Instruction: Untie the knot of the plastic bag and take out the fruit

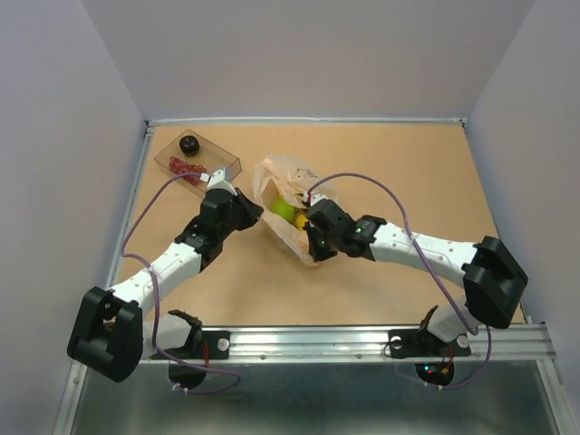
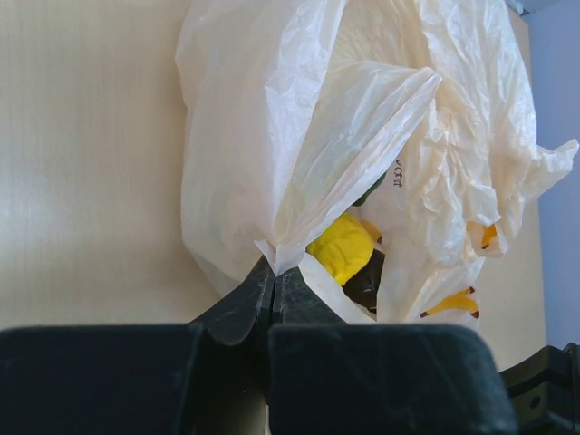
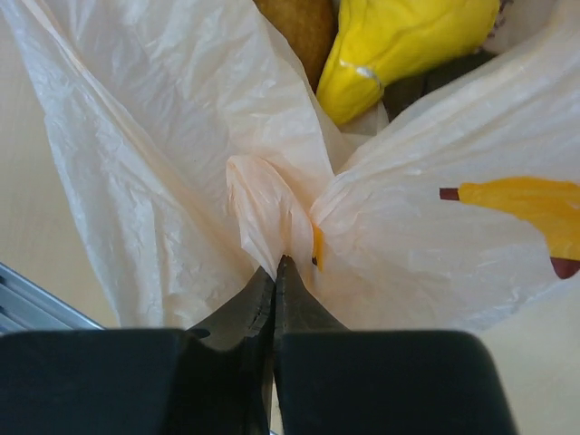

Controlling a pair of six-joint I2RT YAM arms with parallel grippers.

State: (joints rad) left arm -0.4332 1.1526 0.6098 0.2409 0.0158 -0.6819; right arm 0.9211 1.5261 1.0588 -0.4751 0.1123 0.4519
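The thin, crinkly cream-white plastic bag [image 1: 283,177] hides most of the toy fruit [image 1: 284,210]; one bumpy yellow piece [image 2: 342,249] shows partly between folds. Right wrist view: bumpy yellow fruit [image 3: 408,41] and brown rounded fruit [image 3: 294,27] cut off by top edge.

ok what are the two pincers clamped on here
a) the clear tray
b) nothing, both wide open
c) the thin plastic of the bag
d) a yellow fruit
c: in the wrist views the left pincer and the right pincer are each shut on a fold of the plastic bag, while the yellow fruit sits untouched inside it.
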